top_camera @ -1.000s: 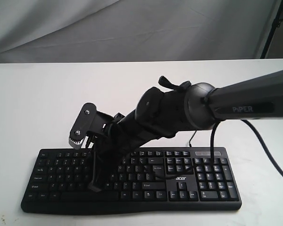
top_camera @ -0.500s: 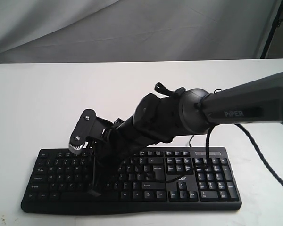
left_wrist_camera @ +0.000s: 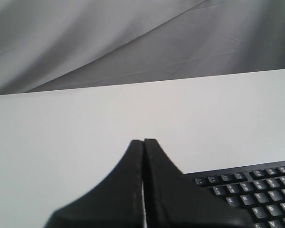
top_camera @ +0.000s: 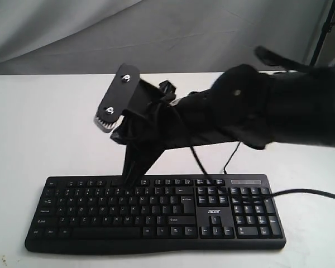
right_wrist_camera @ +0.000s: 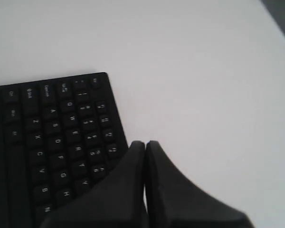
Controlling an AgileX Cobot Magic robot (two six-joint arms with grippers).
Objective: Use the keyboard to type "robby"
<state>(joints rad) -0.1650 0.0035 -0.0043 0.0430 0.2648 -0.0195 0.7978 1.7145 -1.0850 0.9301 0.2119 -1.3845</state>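
Keyboard (top_camera: 156, 215) flat on white table (top_camera: 39, 123) near its front edge, black right arm (top_camera: 279, 106) reaching across over it, right gripper (top_camera: 127, 177) clenched empty above the far key rows, left gripper (left_wrist_camera: 143, 141) likewise clenched empty over the table beside the keyboard

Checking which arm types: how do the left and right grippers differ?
The right gripper is at the keyboard's edge, beside its letter keys; the left gripper is over the table, only a keyboard corner in its view. The exterior view shows the right gripper pointing down at the top row; the left gripper is absent there. Both are shut.
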